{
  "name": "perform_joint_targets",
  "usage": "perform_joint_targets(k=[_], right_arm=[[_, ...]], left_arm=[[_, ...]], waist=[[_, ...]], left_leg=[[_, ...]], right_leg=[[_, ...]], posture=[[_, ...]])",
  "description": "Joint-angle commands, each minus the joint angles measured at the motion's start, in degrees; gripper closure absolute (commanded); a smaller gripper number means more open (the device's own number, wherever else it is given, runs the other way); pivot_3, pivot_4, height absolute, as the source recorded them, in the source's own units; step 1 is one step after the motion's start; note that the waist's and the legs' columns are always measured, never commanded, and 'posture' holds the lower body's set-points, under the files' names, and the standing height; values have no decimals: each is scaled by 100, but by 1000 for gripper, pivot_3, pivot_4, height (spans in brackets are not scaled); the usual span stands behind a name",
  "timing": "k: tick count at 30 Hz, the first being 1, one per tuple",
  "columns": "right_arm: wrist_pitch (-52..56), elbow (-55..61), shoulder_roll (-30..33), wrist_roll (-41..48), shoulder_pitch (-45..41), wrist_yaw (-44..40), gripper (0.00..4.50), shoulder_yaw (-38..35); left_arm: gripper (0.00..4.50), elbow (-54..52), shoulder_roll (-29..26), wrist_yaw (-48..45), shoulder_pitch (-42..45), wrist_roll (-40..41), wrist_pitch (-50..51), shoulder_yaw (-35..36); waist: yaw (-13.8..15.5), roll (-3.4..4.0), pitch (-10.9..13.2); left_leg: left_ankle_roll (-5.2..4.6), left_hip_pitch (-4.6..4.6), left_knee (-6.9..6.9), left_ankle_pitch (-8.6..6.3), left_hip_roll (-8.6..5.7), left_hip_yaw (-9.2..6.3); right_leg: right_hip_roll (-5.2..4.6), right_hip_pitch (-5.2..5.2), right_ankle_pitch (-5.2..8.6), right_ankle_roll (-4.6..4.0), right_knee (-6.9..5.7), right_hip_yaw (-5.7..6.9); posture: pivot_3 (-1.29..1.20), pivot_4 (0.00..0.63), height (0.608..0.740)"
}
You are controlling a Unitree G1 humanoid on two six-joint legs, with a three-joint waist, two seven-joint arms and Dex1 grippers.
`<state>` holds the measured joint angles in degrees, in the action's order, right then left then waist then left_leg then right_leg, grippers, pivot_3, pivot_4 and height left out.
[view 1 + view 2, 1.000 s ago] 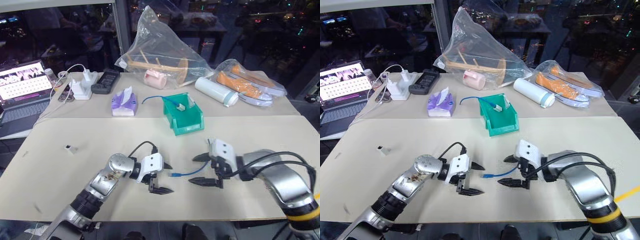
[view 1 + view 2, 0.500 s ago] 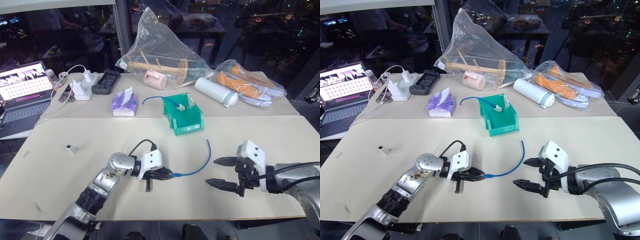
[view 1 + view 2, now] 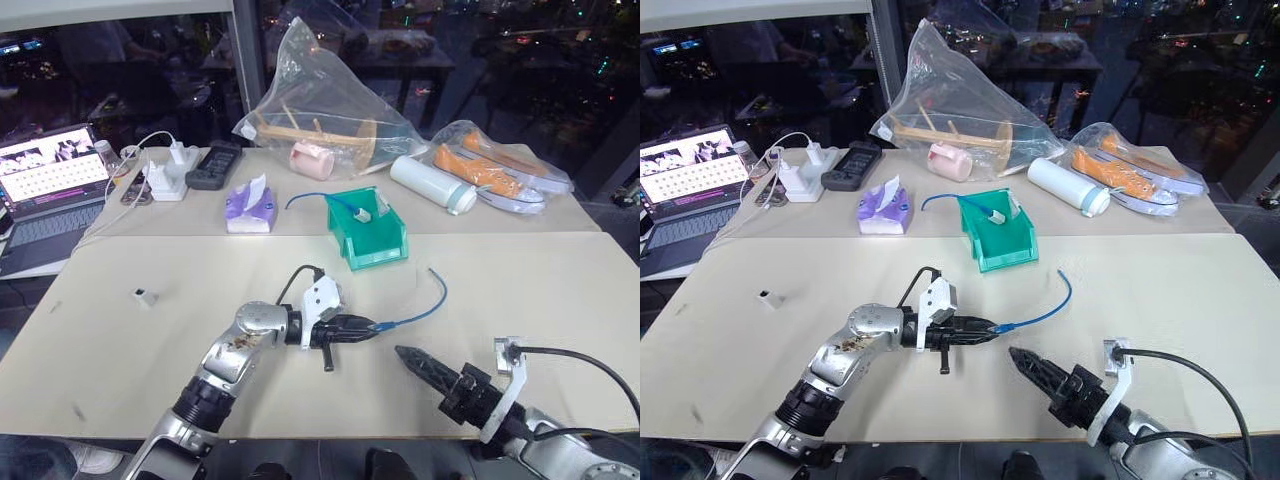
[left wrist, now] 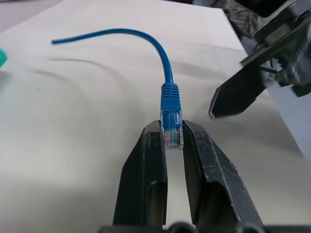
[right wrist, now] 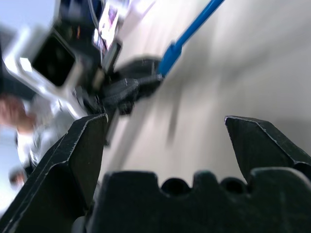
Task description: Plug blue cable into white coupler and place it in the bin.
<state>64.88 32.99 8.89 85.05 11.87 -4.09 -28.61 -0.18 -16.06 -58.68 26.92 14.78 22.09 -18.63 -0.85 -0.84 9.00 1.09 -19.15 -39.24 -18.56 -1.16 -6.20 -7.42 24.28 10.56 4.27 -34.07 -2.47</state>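
Note:
My left gripper (image 3: 358, 327) is shut on the clear plug of the blue cable (image 3: 418, 313) and holds it just above the table's middle. The plug sits between the fingers in the left wrist view, where the blue cable (image 4: 165, 63) arcs away from my left gripper (image 4: 172, 136). My right gripper (image 3: 412, 360) is open and empty, low near the front edge, close to the plug. Its fingers stand wide apart in the right wrist view, right gripper (image 5: 164, 121). The white coupler (image 3: 145, 296) lies alone at the left. The teal bin (image 3: 385, 250) stands behind the cable.
A second blue cable (image 3: 305, 197) runs into the bin. Behind it lie a purple tissue pack (image 3: 245, 208), a white power adapter (image 3: 165, 180), a black remote (image 3: 212, 165), a plastic bag (image 3: 320, 110), a white bottle (image 3: 432, 183) and a laptop (image 3: 50, 180) at far left.
My left gripper shut on the cable's plug and lifted it up and to the right. My right gripper drew back toward the front edge and rolled over, still open.

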Motion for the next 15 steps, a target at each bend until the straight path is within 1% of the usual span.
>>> perform_joint_targets(k=[1, 3, 6, 15], right_arm=[[-954, 160, -82, 1188, -118, 1274, 26, 413], [-1199, 204, 60, 1430, -147, 1658, 26, 676], [-1486, 190, 278, 1713, -146, 2004, 26, 1019], [-2259, 366, 725, 2010, -299, 2428, 26, 1659]], left_arm=[[4427, -378, 41, 12, 77, 151, 78, 16], [4427, -404, 61, 66, 48, 165, 109, 26], [4427, -368, 114, 104, 39, 189, 83, 4], [4427, -446, 142, 101, -82, 324, 261, -27]], waist=[[-11, 2, 0], [-14, 2, 0], [-6, 2, 0], [-8, 2, 0]], left_leg=[[0, 0, 0, 0, 0, 0], [0, -1, 0, 0, -1, 1], [0, -2, 0, 0, -1, 0], [-1, -4, 0, 0, -1, 0]], right_leg=[[0, 0, 0, 0, 0, -1], [0, -1, 0, 1, 2, -1], [0, 0, 0, 1, 2, 0], [0, -1, 0, 1, 5, 0]], posture=[[0, 150, 740], [0, 150, 740], [0, 150, 740], [0, 150, 740]])
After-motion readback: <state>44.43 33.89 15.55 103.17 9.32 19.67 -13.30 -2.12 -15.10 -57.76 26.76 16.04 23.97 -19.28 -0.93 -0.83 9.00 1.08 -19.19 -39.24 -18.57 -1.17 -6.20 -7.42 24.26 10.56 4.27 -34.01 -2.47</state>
